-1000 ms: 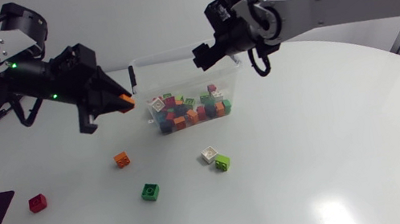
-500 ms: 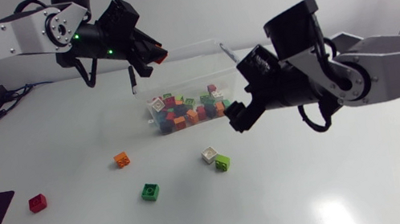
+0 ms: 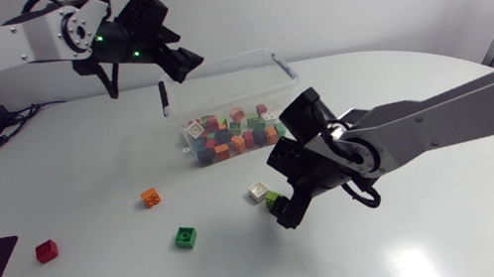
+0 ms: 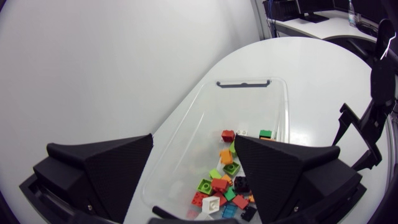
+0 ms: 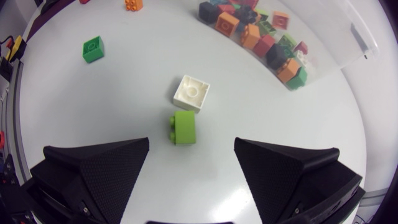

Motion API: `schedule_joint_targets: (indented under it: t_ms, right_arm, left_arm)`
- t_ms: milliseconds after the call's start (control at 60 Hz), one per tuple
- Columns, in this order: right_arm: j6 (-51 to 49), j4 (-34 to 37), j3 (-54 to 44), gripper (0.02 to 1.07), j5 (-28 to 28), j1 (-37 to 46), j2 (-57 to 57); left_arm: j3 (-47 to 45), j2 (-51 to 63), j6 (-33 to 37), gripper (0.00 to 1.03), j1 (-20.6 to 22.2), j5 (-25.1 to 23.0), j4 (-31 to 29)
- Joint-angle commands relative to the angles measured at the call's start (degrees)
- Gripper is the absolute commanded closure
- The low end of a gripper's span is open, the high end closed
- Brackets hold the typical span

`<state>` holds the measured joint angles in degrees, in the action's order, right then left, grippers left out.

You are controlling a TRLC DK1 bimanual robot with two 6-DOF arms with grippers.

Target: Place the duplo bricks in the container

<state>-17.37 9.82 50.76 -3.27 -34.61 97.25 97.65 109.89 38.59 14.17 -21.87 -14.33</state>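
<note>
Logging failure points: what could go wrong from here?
The lime green brick lies on its side beside the white brick, so the open right hand closing around it may nudge or pinch both. The open left hand hangs over the container; carrying a brick there could risk a collision.

Bright overhead light leaves glare on the table (image 3: pixel 413 262), shadows soft.
</note>
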Motion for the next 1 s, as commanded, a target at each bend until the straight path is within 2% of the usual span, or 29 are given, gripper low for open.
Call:
schedule_joint_targets:
  t_ms: [0, 117, 183, 333, 400, 517, 633, 767, 983]
  right_arm:
    - [-1.97, 1.60, 3.29, 0.09, -0.34, -0.46, 3.82]
    - [-2.85, 2.83, 5.93, 0.13, -0.60, -0.46, 7.16]
    - [-3.20, 3.10, 6.89, 0.14, -0.60, -0.63, 8.48]
    - [-3.73, 5.20, 9.53, 0.27, -0.69, -0.90, 10.68]
    - [-4.17, 7.05, 10.85, 0.33, -0.69, -1.07, 11.64]
    - [-4.34, 9.34, 12.87, 0.52, -0.69, -1.42, 13.31]
    - [-4.70, 10.92, 13.66, 0.77, -0.69, -1.95, 14.81]
    - [-4.52, 11.97, 13.05, 0.78, -0.60, -2.04, 13.75]
    - [-4.17, 16.02, 12.43, 0.79, -0.34, 0.60, 2.68]
  left_arm:
    - [-2.46, -6.09, 1.05, 0.04, -2.48, 0.95, -3.95]
    - [-5.01, -10.22, 6.59, 0.04, -4.68, 0.95, -11.95]
    - [-7.47, -12.59, 8.70, 0.04, -5.74, 0.95, -13.71]
    - [-10.99, -15.40, 15.73, 0.05, -8.02, 1.65, -22.24]
    - [-12.22, -15.58, 18.01, 0.06, -8.29, 3.50, -25.22]
    - [-16.17, -15.67, 22.23, 0.07, -8.46, 7.01, -28.21]
    - [-20.13, -13.47, 24.87, 0.07, -8.55, 9.65, -28.21]
    - [-21.88, -8.20, 25.66, 0.10, -8.81, 11.67, -28.30]
    - [-23.73, -2.22, 24.25, 0.12, -7.93, 15.45, -28.12]
